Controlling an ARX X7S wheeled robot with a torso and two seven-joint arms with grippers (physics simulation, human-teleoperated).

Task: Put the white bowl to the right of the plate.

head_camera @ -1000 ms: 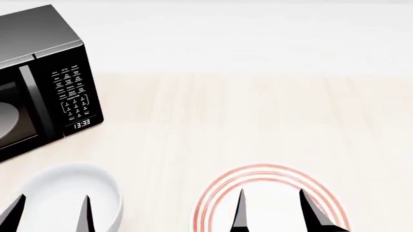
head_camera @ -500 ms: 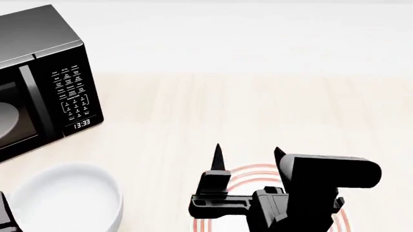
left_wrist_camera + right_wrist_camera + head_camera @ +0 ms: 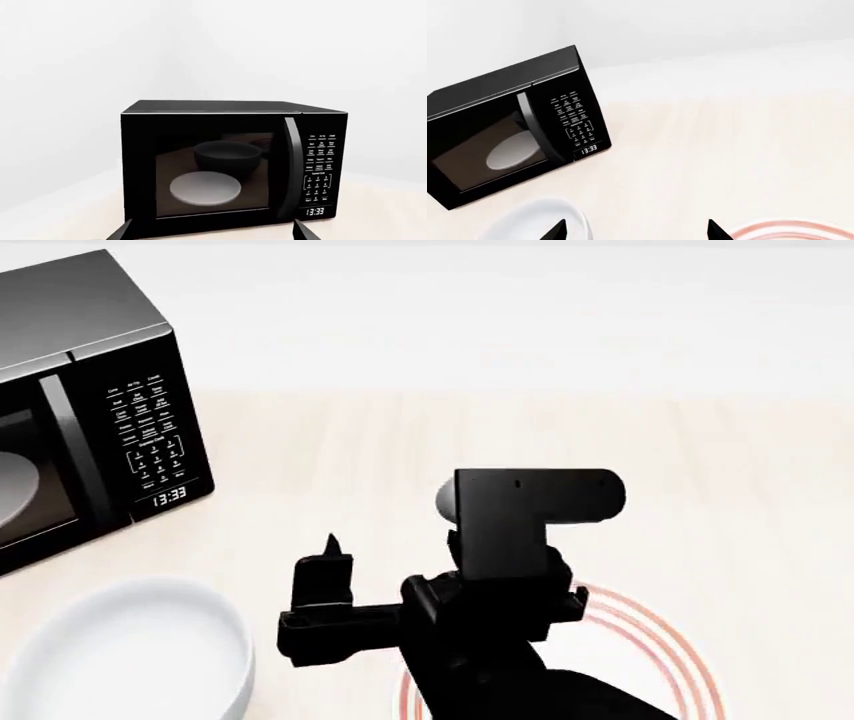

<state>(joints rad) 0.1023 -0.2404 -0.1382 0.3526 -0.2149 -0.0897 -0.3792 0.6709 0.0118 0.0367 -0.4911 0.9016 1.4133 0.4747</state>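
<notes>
Raised and swung toward ten o'clock since a second ago, the right arm [image 3: 514,570] is now seen over the near centre of the head view, where before only its fingertips showed at the bottom edge; the left fingertips once seen over the bowl have left that view altogether.

The pale wooden counter [image 3: 534,460] is bare across its far half. The black microwave [image 3: 80,400] is set at ten o'clock, door shut, clock reading 13:33, with a dim greyish dish [image 3: 205,188] seen through its glass. The plate [image 3: 667,650], red-ringed, lies at five o'clock and is largely covered by the arm. The white bowl [image 3: 134,655] rests on the counter at seven o'clock, to the plate's left and well apart from it, so the placing is not yet done.

The right gripper [image 3: 635,229] is shown with its two fingertips spread wide and nothing between them, hung between bowl and plate. Of the left gripper [image 3: 210,231] only two tips are seen, parted and empty, pointed at the microwave.

The step in hand is judged to be the reach for the bowl. Next, the open fingers would need to be brought down astride the thick rim, closed on it, and the bowl carried across past the plate to three o'clock of it.
</notes>
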